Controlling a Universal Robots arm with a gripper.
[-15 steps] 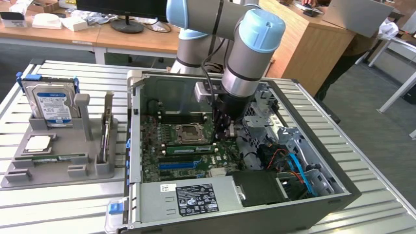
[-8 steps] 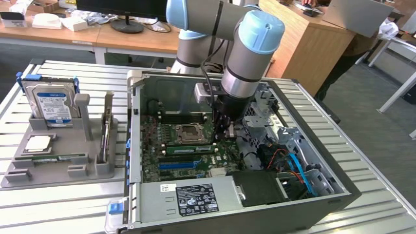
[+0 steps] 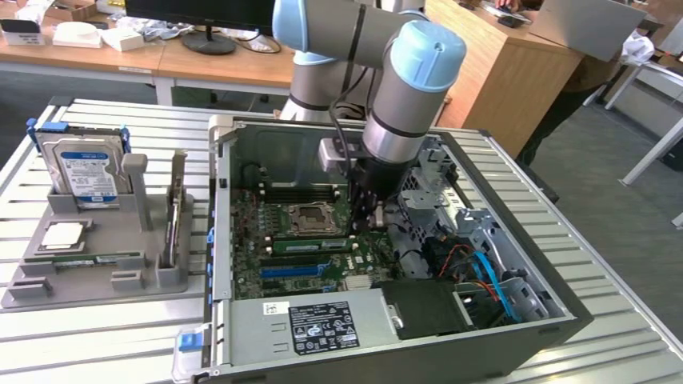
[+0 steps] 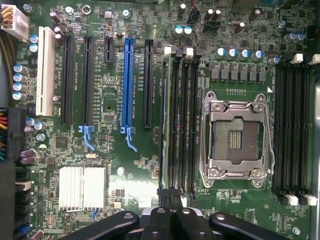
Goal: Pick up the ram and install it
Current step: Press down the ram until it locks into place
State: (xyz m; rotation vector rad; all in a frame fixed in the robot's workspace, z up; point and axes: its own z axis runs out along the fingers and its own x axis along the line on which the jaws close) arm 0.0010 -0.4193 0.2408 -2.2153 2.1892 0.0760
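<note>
The slatted metal desk [image 3: 96, 336] carries an open computer case [image 3: 533, 320] in its middle and a grey holder [image 3: 96, 272] toward the edge on the exterior view's left. The arm [image 3: 411, 88] reaches down into the case over the green main board [image 4: 135, 170]. In the holder a blue-labelled hard drive [image 3: 85, 172] stands upright at the far end, a square silver chip [image 3: 62, 234] lies flat in front of it, and a thin green strip lies in a groove nearer the front. On the board, the ram [image 3: 309, 245] sits in a slot just beside the empty processor socket [image 4: 235, 137]. The hand [image 4: 170, 212] is pressed together, its black fingers [image 4: 161, 220] over the end of the slot row [image 4: 180, 120], holding nothing that can be made out.
</note>
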